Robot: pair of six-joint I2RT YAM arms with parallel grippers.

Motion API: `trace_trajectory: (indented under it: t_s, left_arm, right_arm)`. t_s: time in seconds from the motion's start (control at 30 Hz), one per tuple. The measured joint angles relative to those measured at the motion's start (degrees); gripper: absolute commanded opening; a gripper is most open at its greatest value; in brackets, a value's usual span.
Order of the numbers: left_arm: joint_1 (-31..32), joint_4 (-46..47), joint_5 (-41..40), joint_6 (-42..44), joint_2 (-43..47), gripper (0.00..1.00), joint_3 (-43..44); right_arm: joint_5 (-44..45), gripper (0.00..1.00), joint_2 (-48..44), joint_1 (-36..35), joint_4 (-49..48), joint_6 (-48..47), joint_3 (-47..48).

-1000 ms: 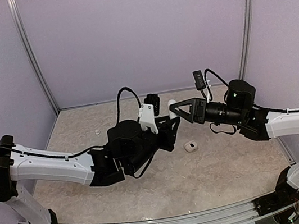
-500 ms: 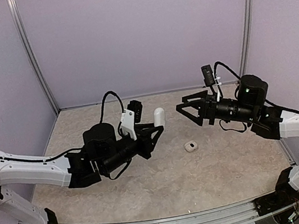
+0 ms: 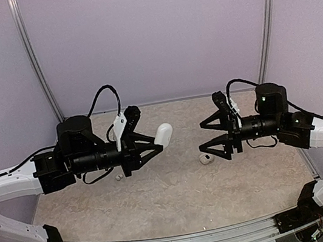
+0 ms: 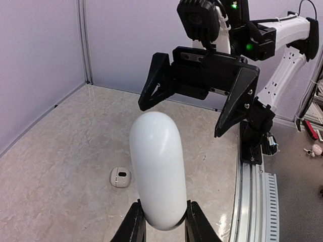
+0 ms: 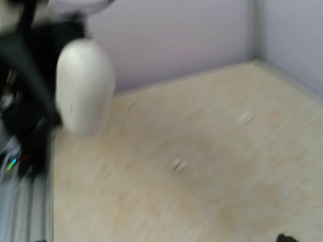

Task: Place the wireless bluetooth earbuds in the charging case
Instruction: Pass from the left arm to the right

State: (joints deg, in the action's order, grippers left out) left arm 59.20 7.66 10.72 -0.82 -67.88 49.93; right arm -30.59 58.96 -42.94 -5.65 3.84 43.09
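Observation:
My left gripper [image 3: 157,141] is shut on the lower end of a plain white oval object [image 3: 163,134], held above the table; in the left wrist view the oval [image 4: 157,171] stands up between the fingers [image 4: 135,227]. A small white piece with a dark spot lies on the table below my right gripper [image 3: 201,137]. That gripper is open wide, empty, and faces the oval from the right [image 4: 184,117]. The small piece also shows left of the oval. One earbud [image 3: 119,177] lies under the left arm. The blurred right wrist view shows two earbuds [image 5: 177,165] [image 5: 245,118].
The beige table [image 3: 180,198] is walled by lilac panels at the back and sides. A metal rail [image 3: 180,238] runs along the near edge with both arm bases. The left arm's black body [image 3: 87,157] hangs over the table's left side.
The right gripper has opened wide and drawn back right and down from the oval. The left arm has pulled back to the left, carrying the oval with it.

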Motion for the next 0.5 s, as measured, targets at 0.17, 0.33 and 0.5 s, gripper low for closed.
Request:
trace_trajectory:
  t_s: [0.17, 0.33, 0.5]
  left_arm:
    - [-0.44, -8.31, 5.75, 3.50, -1.49, 0.13, 4.17]
    - [-0.68, -14.14, 10.97, 6.05, -4.81, 0.12, 7.34]
    - [-0.68, -17.90, 14.71, 7.80, -6.97, 0.11, 8.28]
  right_arm:
    - [-8.50, 0.80, 5.86, -1.55, 7.52, -6.14, 3.98]
    - [-12.55, 0.74, 9.29, -5.31, 12.24, -9.14, 6.51]
    - [-14.84, 0.69, 10.62, -7.41, 14.14, -10.08, 7.98]
